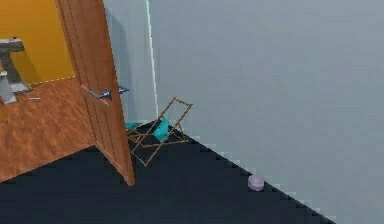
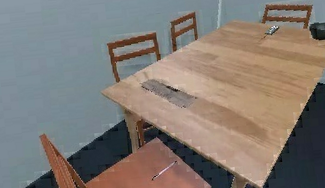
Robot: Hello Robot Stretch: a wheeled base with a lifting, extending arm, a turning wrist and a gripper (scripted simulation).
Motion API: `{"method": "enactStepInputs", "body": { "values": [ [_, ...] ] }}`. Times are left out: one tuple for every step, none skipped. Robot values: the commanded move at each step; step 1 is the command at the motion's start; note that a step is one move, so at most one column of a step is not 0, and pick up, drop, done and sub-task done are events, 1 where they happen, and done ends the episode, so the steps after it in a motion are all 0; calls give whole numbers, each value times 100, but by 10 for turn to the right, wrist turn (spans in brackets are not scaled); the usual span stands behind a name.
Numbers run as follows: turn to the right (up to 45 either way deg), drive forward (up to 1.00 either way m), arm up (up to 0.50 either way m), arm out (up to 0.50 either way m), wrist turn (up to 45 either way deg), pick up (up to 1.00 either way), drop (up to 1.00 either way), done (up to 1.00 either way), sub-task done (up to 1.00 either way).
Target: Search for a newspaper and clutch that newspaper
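A flat grey oblong thing (image 2: 167, 91), thin like a folded newspaper, lies on the wooden dining table (image 2: 241, 94) near the table's left edge in the arm side view. Its print cannot be made out.
On the table's far end sit a black bowl (image 2: 324, 31) and a small grey thing (image 2: 272, 30). Wooden chairs (image 2: 134, 55) ring the table; the nearest seat (image 2: 140, 185) carries a thin stick. In the forward view stand an open wooden door (image 1: 100, 80), a folded rack (image 1: 160, 130) against the wall, and a small mauve thing (image 1: 256, 183).
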Motion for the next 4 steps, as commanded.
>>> {"method": "enactStepInputs", "body": {
  "values": [
    [0, 0, 36, 0, 0, 0, 0, 0, 0],
    [0, 0, 0, 50, 0, 0, 0, 0, 0],
    [0, 0, 0, 0, 450, 0, 0, 0, 0],
    [0, 0, 0, 0, 450, 0, 0, 0, 0]
  ]
}}
